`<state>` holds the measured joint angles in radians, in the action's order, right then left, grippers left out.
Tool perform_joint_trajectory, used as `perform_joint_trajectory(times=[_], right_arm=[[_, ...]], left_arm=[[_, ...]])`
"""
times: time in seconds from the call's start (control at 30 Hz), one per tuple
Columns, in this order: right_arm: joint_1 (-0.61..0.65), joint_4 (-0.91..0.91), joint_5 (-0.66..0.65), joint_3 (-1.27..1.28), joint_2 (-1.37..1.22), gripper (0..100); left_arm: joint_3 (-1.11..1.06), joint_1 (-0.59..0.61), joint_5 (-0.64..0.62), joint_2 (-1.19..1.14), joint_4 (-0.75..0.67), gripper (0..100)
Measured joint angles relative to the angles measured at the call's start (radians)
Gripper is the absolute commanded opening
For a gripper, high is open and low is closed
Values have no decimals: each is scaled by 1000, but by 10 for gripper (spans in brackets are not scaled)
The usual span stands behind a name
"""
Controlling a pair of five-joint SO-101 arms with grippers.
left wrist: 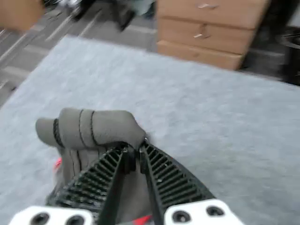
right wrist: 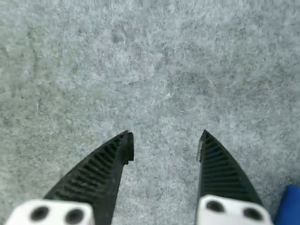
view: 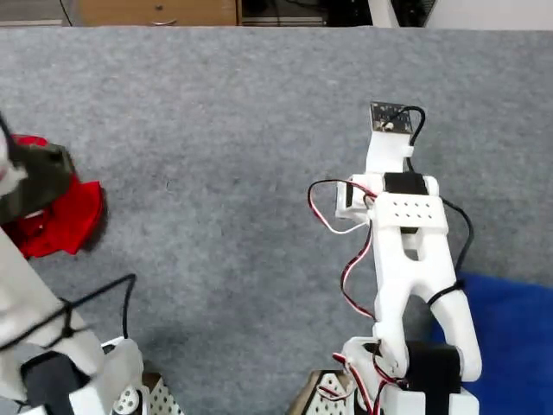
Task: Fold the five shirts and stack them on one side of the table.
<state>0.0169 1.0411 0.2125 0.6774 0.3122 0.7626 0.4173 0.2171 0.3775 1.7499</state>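
Left claw [left wrist: 134, 152] tight on grey shirt [left wrist: 93, 127], right claw [right wrist: 165, 140] agape

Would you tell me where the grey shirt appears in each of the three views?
High view: grey shirt at the left edge, overlapping the red shirt.
Left wrist view: grey shirt bunched at the tips of the left gripper, shut on it.
Right wrist view: right gripper open over the table cover.
Shared landmark: the grey table cover.

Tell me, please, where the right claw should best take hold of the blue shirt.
The blue shirt lies flat beside the arm's base, so probably its edge away from the base: the open right claw should come from that side and pinch it.
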Motion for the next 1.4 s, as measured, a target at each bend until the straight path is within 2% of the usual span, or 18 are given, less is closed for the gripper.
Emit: perform_joint_trajectory(times=[0.33,0.43,0.63,0.83,0.9,0.97,1.17,1.4], right_arm=[[0,-230,0,34,0,224],[0,-338,0,69,0,224],[0,-612,46,186,0,224],[0,-827,48,278,-44,224],[0,-847,48,269,-94,224],[0,-855,48,238,-140,224],[0,-813,48,141,-233,224],[0,-753,49,95,-262,224]], left_arm=[[0,-408,-184,34,0,20],[0,-512,-236,34,0,20],[-12,-723,-259,-34,0,20],[-12,-770,-261,-150,0,21],[-12,-773,-262,-173,0,22],[-5,-786,-264,-180,0,35],[52,-842,-262,-175,0,176],[66,-839,-261,-103,0,181]])
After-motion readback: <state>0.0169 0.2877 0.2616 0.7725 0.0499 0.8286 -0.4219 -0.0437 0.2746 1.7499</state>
